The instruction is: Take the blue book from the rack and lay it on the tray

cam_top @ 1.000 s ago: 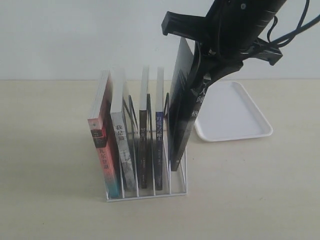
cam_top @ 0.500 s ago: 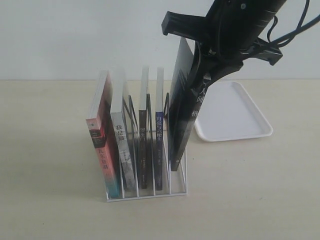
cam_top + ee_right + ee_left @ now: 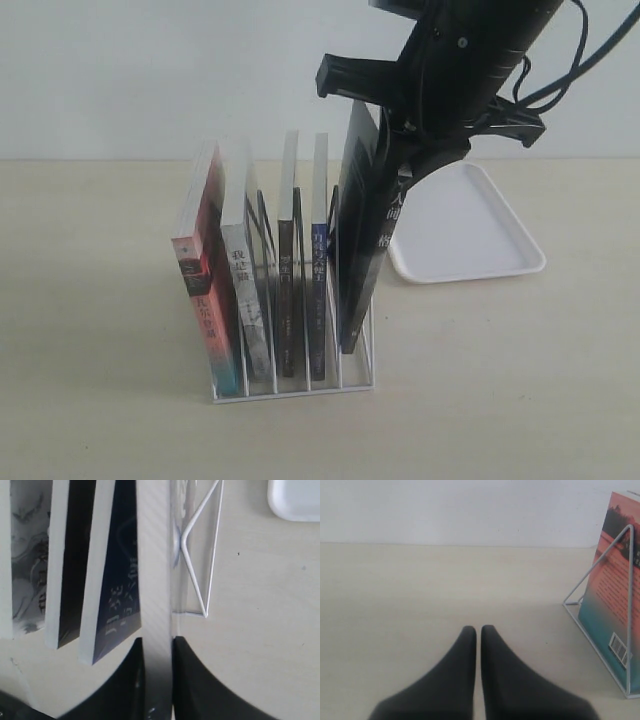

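Note:
The white wire rack [image 3: 290,392] holds several upright books. The blue book [image 3: 318,262], blue-spined, stands in the second slot from the right; its dark blue cover [image 3: 120,575] shows in the right wrist view. My right gripper [image 3: 402,150] reaches down from above and is shut on the tall black-spined book [image 3: 365,250] in the rightmost slot, the fingers pinching its white page edges [image 3: 155,580]. The white tray [image 3: 470,262] lies bare behind and right of the rack. My left gripper [image 3: 478,628] is shut on nothing, low over the table beside the rack's left end.
A red-and-teal book [image 3: 205,280] fills the rack's left slot, with a grey-spined book [image 3: 245,290] and a brown-spined one [image 3: 287,290] beside it. The rack's triangular wire ends [image 3: 620,580] [image 3: 200,575] stick out. Pale table surrounds the rack.
My right arm has dropped a little and shifted slightly left, sinking the black-spined book lower into the rightmost slot. The other books have not moved.

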